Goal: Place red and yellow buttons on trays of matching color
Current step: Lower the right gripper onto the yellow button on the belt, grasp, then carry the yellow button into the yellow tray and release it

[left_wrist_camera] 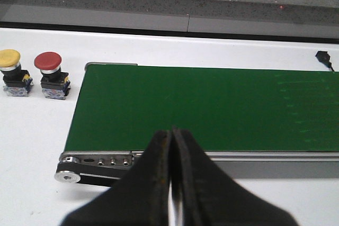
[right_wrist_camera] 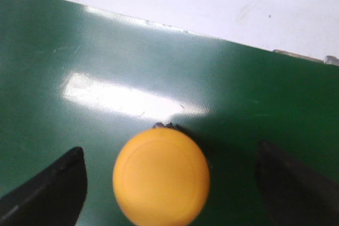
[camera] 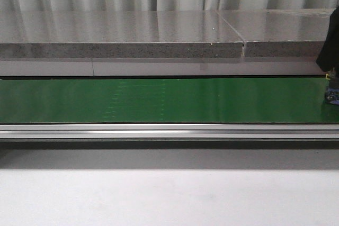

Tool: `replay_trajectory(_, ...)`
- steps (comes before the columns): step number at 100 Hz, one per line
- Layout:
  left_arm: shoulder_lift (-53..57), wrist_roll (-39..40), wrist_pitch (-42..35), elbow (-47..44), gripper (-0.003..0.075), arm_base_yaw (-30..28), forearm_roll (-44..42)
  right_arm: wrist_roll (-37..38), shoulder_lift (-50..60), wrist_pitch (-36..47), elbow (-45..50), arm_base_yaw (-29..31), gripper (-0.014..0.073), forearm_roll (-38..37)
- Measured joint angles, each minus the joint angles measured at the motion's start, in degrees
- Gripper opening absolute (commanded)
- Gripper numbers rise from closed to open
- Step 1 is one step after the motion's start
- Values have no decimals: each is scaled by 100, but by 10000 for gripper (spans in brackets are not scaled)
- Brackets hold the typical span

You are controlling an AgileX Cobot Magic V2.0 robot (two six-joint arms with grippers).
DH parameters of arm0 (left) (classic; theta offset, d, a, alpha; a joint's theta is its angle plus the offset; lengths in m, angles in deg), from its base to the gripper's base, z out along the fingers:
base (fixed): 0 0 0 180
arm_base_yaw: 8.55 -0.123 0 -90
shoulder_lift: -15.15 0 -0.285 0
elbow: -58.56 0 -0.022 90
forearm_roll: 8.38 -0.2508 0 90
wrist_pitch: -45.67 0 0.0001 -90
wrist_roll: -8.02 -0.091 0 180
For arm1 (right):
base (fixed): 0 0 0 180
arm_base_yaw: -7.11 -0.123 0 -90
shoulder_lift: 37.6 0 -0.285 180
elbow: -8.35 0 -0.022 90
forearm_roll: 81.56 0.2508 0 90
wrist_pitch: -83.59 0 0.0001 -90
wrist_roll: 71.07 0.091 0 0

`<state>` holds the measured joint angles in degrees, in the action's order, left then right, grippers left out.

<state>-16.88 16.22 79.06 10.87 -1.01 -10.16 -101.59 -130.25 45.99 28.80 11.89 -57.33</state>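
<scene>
Start at the left end of the belt: your left pincer (left_wrist_camera: 172, 183) hangs over the near edge of the green belt (left_wrist_camera: 212, 107), its fingers pressed together with nothing between them. From it, two buttons stand off the belt's end on the white counter (left_wrist_camera: 37, 146), side by side and just apart: a yellow button (left_wrist_camera: 11, 71) on the outside and a red button (left_wrist_camera: 50, 73) between it and the belt. Both stand upright, caps up. They lie well apart from that pincer, off to one side, so it would have to part its fingers and travel past the belt's end to reach either one.

Move along to the right end, and the relation that matters is tighter. Your right pincer (right_wrist_camera: 169, 183) is spread wide over the belt, and a second yellow button (right_wrist_camera: 161, 175) stands directly between its two fingers (right_wrist_camera: 47, 189), cap facing the camera, upright. Neither finger touches it; there is belt showing on both sides. In the front view only the right arm (camera: 331, 51) shows at the far right edge, reaching down to the belt.

The right arm is plainly the nearer one: it looks set to close on that button. No trays are in view.
</scene>
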Motion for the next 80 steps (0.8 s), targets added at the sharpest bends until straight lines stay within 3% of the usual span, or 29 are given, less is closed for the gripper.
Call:
replay_trajectory(8,0,0,0,0,-19,0,0,0,-119,65,0,0,530,2)
replay_trajectory(23,0,0,0,0,-19,0,0,0,-177,77,0,0,199,49)
replay_trajectory(34,0,0,0,0,-19,0,0,24,-177,77,0,0,74,64)
replay_trajectory(80,0,0,0,0,-19,0,0,491,317,19,0,13,53,64)
